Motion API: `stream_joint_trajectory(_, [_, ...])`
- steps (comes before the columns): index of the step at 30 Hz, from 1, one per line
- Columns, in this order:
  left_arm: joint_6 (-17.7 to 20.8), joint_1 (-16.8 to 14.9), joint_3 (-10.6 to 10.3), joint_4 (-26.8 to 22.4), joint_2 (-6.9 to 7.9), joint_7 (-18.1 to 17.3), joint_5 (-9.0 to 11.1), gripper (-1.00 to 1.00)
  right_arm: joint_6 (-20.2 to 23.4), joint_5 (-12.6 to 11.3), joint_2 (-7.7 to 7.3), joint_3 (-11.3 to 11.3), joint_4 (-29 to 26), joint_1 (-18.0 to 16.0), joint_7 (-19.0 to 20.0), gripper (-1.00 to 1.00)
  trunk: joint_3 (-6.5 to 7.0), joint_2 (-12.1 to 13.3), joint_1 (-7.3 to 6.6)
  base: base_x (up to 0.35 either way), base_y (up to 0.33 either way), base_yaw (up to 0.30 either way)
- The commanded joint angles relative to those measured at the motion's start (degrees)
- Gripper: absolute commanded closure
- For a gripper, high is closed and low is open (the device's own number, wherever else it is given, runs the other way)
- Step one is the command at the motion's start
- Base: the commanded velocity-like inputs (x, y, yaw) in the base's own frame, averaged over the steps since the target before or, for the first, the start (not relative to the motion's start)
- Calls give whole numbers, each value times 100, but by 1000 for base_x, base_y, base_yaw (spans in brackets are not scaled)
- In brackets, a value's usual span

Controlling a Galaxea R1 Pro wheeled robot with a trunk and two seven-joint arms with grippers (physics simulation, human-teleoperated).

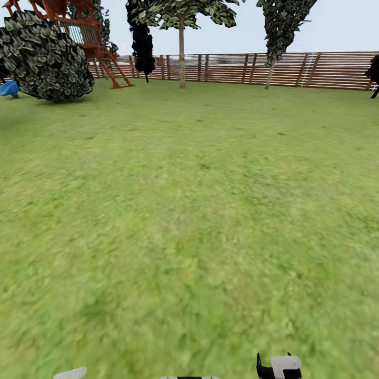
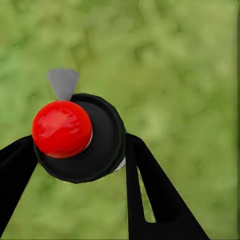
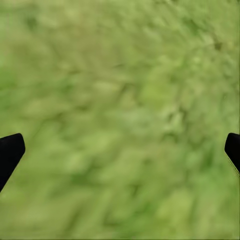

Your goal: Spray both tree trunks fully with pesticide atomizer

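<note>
Grass lawn (image 1: pixel 189 221) is seen stretching to a brown horizontal-slat wooden fence (image 1: pixel 316 68). Before that fence two pale-trunked trees are seen, one (image 1: pixel 181 52) near its middle, the other (image 1: pixel 273 58) further along it. A black round atomizer with a red dome cap and grey nozzle (image 2: pixel 75 135) is clamped between the left gripper's (image 2: pixel 80 150) jaws. The right gripper's (image 3: pixel 120 150) jaws are spread wide over grass, nothing between them.

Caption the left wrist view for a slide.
Left claw shut on the pesticide atomizer, its red cap up, over green lawn.
</note>
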Motion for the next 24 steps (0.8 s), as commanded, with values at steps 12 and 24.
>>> stream_joint_trajectory(12, [0, 0, 1, 0, 0, -3, 2, 100, 0, 0, 0, 0, 0, 0, 0, -100, 0, 0, 0, 339, 0, 0])
stream_joint_trajectory(24, [0, 0, 2, 0, 0, 0, 2, 100, 0, 0, 0, 0, 0, 0, 0, -100, 0, 0, 0, 339, 0, 0])
